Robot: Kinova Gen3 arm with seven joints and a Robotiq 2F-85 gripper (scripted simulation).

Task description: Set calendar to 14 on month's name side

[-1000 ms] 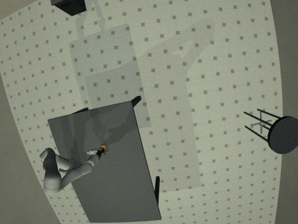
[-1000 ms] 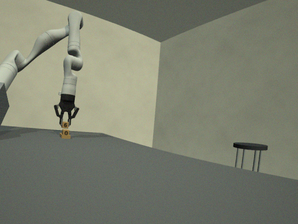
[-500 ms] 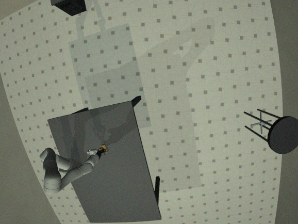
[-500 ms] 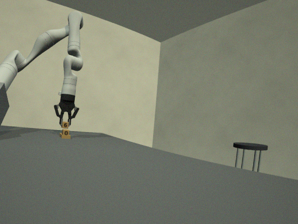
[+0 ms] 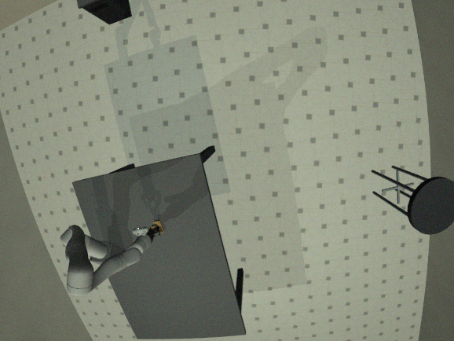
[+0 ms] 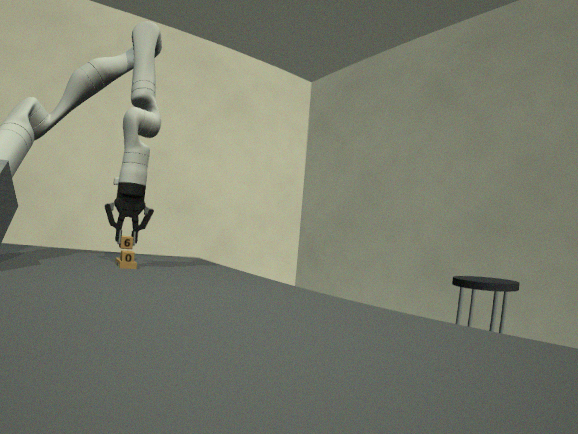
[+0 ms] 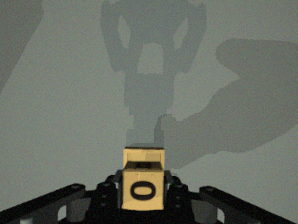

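hand (image 6: pixel 127 238) pinching upper cube (image 6: pixel 127 242), "6" facing exterior cam, left of frame. sits right over second cube (image 6: pixel 127 258) in tray (image 6: pixel 126 265) on desk (image 6: pixel 300 350). touching or not, can't tell. guess top-down grip allows re-turning faces. date not 14 yet.
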